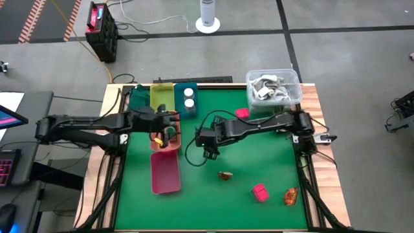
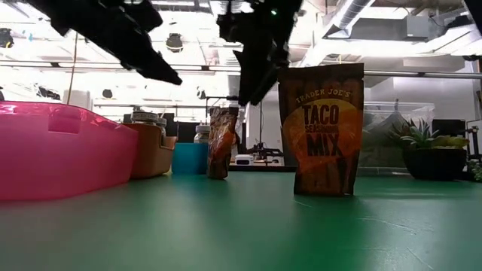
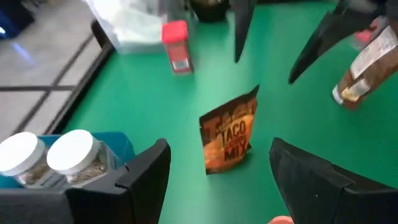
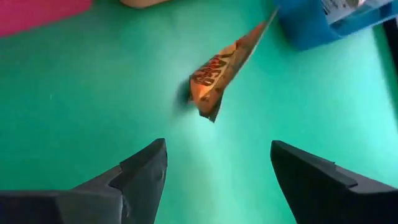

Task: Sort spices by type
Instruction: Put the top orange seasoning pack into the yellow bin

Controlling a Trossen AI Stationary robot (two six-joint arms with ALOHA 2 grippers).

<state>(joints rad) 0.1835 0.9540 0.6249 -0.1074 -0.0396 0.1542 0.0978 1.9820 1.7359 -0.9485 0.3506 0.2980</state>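
My left gripper [image 1: 169, 133] hangs open over the orange tray [image 1: 167, 144]. My right gripper [image 1: 208, 153] is open above the green table near its middle and touches nothing. An orange-brown taco-mix sachet [image 3: 229, 137] stands upright on its bottom edge between the two grippers, also in the right wrist view [image 4: 219, 73]. A second sachet [image 1: 224, 175] stands nearer the near edge, and a third [image 1: 290, 195] lies near the right corner. Pink blocks [image 1: 259, 192] sit by the tub [image 1: 241, 113] and near the third sachet. Two white jars [image 1: 189, 97] stand in the blue tray [image 1: 186, 109].
Dark green [image 1: 138, 98] and yellow [image 1: 162, 96] trays lie beside the blue one at the far edge. A pink tray [image 1: 165, 173] lies toward the near edge. The clear tub [image 1: 273, 87] fills the far right corner. Bare green mat stretches along the near edge.
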